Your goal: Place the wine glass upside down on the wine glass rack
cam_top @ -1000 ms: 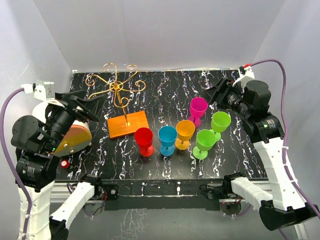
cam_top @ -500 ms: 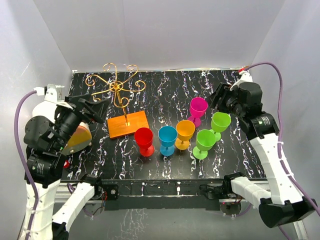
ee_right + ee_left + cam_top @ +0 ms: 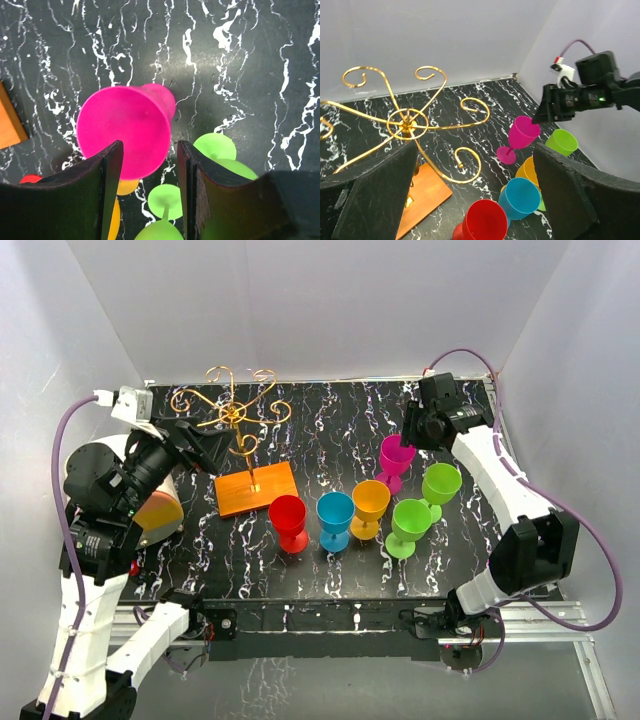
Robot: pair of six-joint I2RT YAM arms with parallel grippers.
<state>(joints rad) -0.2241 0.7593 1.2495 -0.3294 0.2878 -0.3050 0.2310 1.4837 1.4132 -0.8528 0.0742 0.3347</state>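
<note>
Since the glass has to end up hanging mouth-down, I read the right pincer [image 3: 150, 145] as set for a rim grip. It sits over the magenta wine glass [image 3: 125, 130] with its jaws closing, one finger over the bowl's mouth and the other just outside, so the near wall of the cup lies in the gap. Nothing is clamped yet, and I cannot tell whether either finger touches the rim. The glass stands mouth-up on the bench [image 3: 340, 430], at the back of a cluster of coloured glasses and well apart from the wine glass rack [image 3: 232, 415]. The left pincer [image 3: 475, 150] is spread wide and empty just beside the rack's gold loops, probably there to steady the stand or take a handover.
</note>
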